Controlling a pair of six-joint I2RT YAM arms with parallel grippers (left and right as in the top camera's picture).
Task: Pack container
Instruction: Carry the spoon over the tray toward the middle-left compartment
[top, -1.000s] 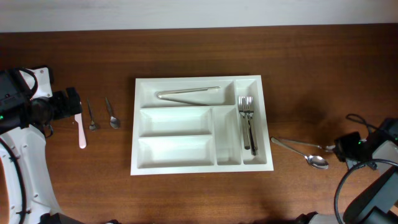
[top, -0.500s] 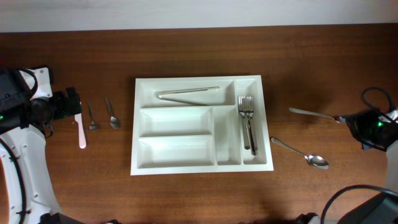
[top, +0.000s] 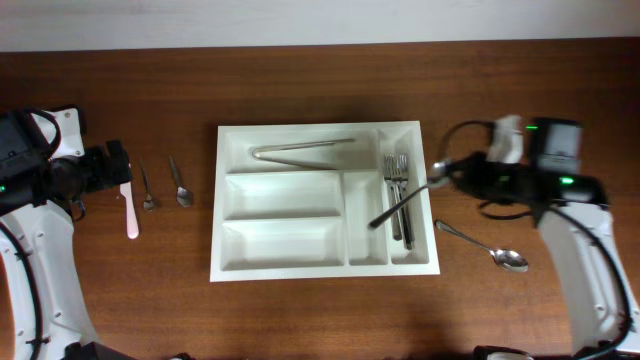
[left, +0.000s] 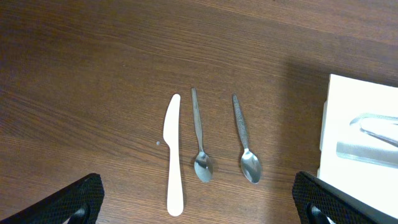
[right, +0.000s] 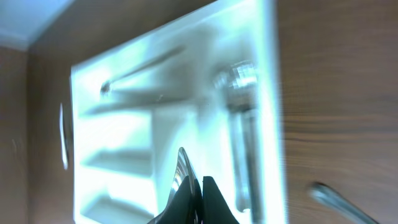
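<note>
The white container (top: 315, 271) lies mid-table, with tongs (top: 300, 150) in its top compartment and forks (top: 397, 195) in its far-right narrow one. My right gripper (top: 447, 173) hovers at the container's right edge, shut on a metal spoon (top: 405, 198) that slants down-left over the narrow compartments. In the right wrist view the shut fingers (right: 211, 196) pinch a sliver of metal above the blurred container (right: 124, 124). My left gripper (top: 120, 167) stands open left of the container, above a white plastic knife (left: 174, 155) and two teaspoons (left: 199, 143) (left: 244, 143).
A second metal spoon (top: 485, 247) lies on the wood just right of the container's lower corner. The container's corner (left: 360, 124) shows at the right edge of the left wrist view. Cables trail by the right arm.
My right gripper has lifted one spoon off the table at the far right and carried it left, over the container's right side. The left arm has not moved.
</note>
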